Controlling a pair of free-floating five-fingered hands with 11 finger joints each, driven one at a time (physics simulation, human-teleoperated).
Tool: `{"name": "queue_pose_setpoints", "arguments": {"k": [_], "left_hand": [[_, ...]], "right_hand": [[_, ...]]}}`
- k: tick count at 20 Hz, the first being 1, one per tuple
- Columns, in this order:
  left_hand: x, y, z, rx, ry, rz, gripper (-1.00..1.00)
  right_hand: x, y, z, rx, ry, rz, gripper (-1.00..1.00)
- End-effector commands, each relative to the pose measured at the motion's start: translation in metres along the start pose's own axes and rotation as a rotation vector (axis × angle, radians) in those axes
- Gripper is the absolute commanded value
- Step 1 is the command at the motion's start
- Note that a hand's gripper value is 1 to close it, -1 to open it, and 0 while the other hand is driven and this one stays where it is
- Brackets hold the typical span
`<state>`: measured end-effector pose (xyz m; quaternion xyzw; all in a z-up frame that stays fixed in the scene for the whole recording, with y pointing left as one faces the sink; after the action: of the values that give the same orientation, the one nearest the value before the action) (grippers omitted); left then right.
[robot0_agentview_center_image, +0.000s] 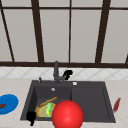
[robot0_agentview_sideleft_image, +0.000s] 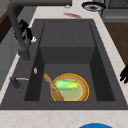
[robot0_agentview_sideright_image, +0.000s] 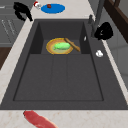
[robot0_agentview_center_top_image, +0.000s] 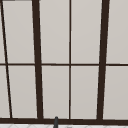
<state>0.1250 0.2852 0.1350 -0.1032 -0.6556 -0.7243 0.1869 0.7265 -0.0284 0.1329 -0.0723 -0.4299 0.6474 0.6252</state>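
My right hand (robot0_agentview_center_image: 67, 74) hovers at the back rim of the dark sink (robot0_agentview_center_image: 90, 100), close against the right side of the faucet (robot0_agentview_center_image: 56, 71), fingers relaxed and pointing toward its lever. It appears again beside the faucet (robot0_agentview_sideright_image: 98, 12) as the right hand (robot0_agentview_sideright_image: 103, 31), and behind the faucet neck (robot0_agentview_sideleft_image: 17, 30) as the right hand (robot0_agentview_sideleft_image: 25, 28). My left hand (robot0_agentview_center_image: 31, 117) hangs over the sink's front left corner, fingers loose and empty; it is the left hand (robot0_agentview_sideright_image: 22, 10) and the left hand (robot0_agentview_sideleft_image: 124, 73) in the side views.
A yellow bowl (robot0_agentview_center_image: 40, 111) with a green vegetable (robot0_agentview_center_image: 49, 108) and a wooden spoon (robot0_agentview_center_image: 47, 101) lies in the left basin. A big red ball (robot0_agentview_center_image: 67, 115) fills the foreground. A blue plate (robot0_agentview_center_image: 8, 103) sits on the left counter, a red item (robot0_agentview_center_image: 116, 104) on the right.
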Motion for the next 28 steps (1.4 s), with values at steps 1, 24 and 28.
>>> {"name": "queue_pose_setpoints", "arguments": {"k": [1,24,28], "left_hand": [[0.000,0.000,0.000,0.000,0.000,0.000,0.00],[0.000,0.000,0.000,0.000,0.000,0.000,0.00],[0.000,0.000,0.000,0.000,0.000,0.000,0.00]], "right_hand": [[0.017,-0.022,-0.003,0.041,0.053,-0.001,1.00],[0.020,-0.022,-0.002,0.037,0.071,-0.007,1.00],[0.020,-0.022,-0.002,0.029,0.066,-0.021,1.00]]}}
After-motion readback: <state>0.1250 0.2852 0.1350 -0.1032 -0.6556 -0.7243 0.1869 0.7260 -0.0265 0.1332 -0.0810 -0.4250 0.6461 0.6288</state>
